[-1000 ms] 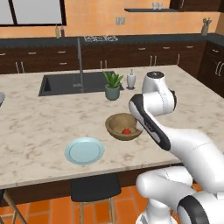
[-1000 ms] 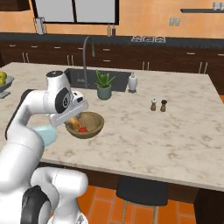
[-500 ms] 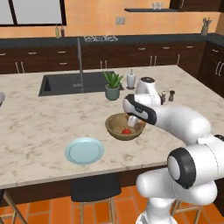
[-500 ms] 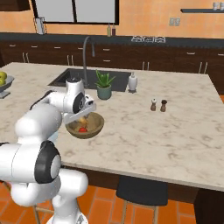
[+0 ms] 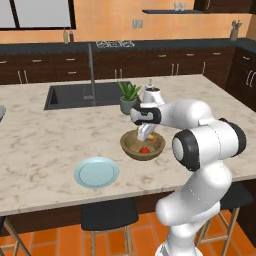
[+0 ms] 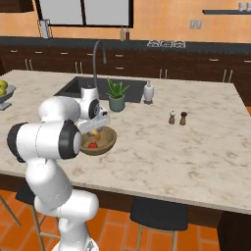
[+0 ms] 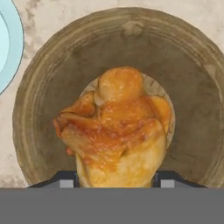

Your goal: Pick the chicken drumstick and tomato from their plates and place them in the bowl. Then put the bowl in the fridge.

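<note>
The bench (image 5: 45,145) lies bare around the bowl (image 5: 142,146), well inside its edges — the pale blue plate (image 5: 97,172) nearest. Above the bowl, the claw (image 5: 144,133) pinches the chicken drumstick (image 7: 117,131); the tomato (image 5: 144,149) sits inside.

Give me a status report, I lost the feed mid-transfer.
End effector shut on chicken drumstick, hanging over the wooden bowl. Tomato already in bowl. Blue plate sits beside, nothing blocking the drop.
</note>
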